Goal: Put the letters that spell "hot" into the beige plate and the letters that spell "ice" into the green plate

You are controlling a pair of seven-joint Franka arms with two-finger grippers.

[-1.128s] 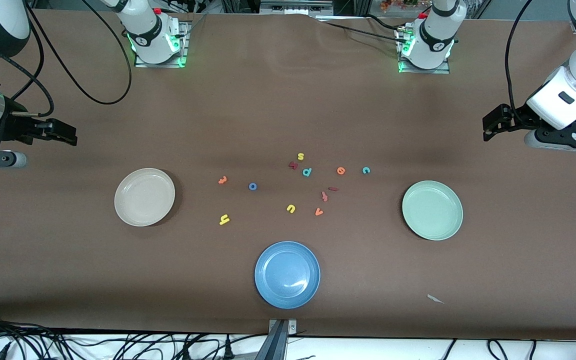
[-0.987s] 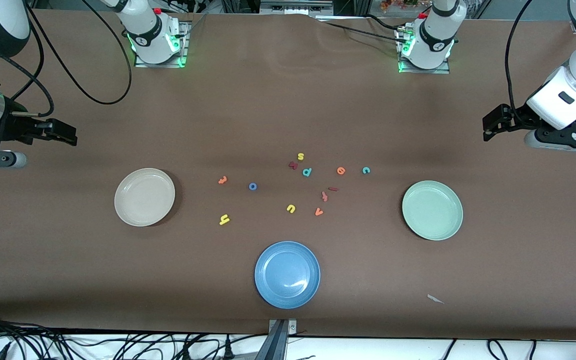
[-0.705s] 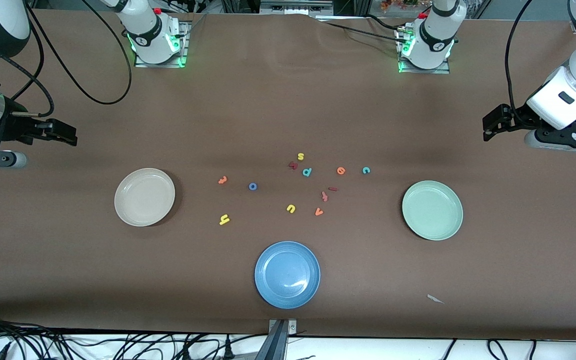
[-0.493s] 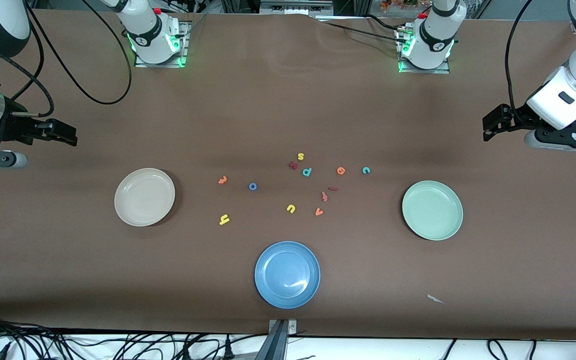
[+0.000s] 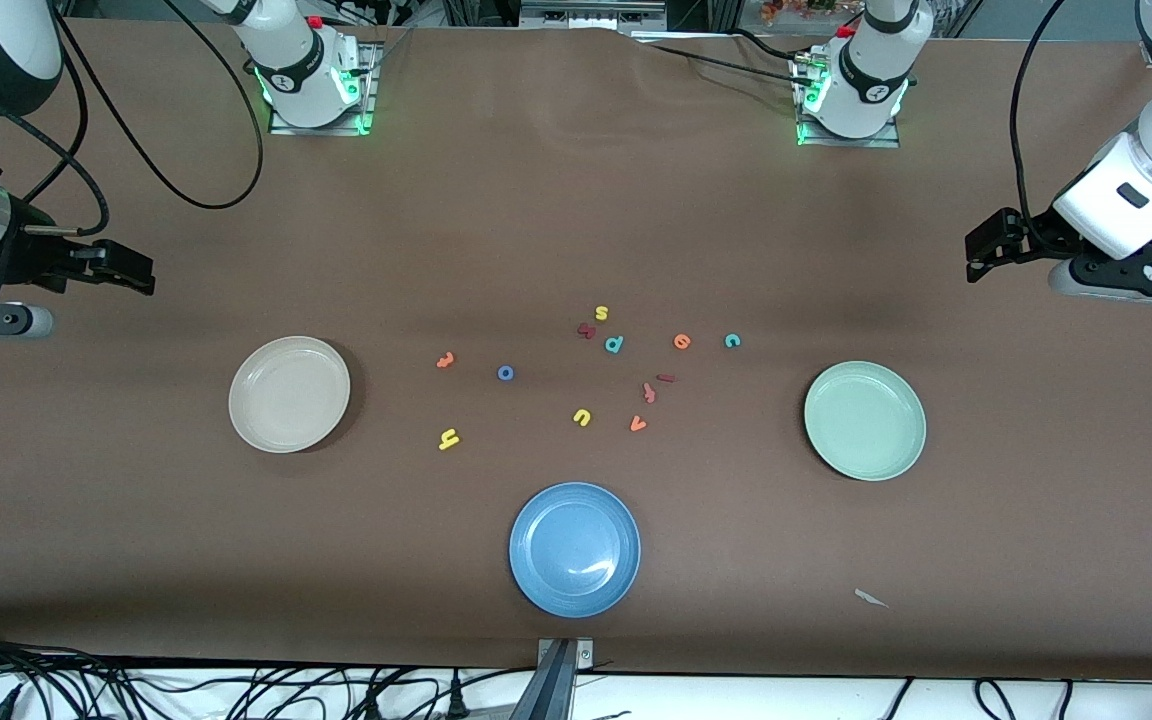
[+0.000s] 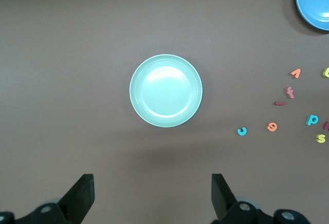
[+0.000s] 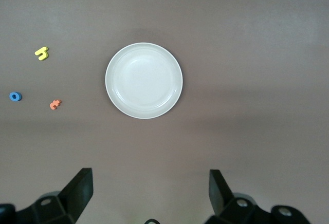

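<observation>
Nothing has been sorted yet: both plates are empty and all the letters lie loose mid-worktop (image 5: pixel 576 230), so the step in hand is judged to be a first pick. The right hand (image 7: pixel 149 193) hangs with its fingers spread wide and empty above the right arm's end of the worktop, the beige plate (image 5: pixel 254 420) below it; the left hand (image 6: pixel 151 196) is likewise wide and empty above the left arm's end, over the green plate (image 5: pixel 836 445). The yellow "h" (image 5: pixel 448 438), blue "o" (image 5: pixel 505 373) and orange "t" (image 5: pixel 445 360) lie nearer the beige plate; the teal "c" (image 5: pixel 732 340), orange "e" (image 5: pixel 682 341) and dark red "i" (image 5: pixel 666 378) nearer the green one. Each arm should probably take its own side's letters, descending straight down with the fingers narrowed to straddle one tiny piece, and steer clear of the yellow "u" (image 5: pixel 582 417), teal "p" (image 5: pixel 614 344) and blue plate (image 5: pixel 536 590).
</observation>
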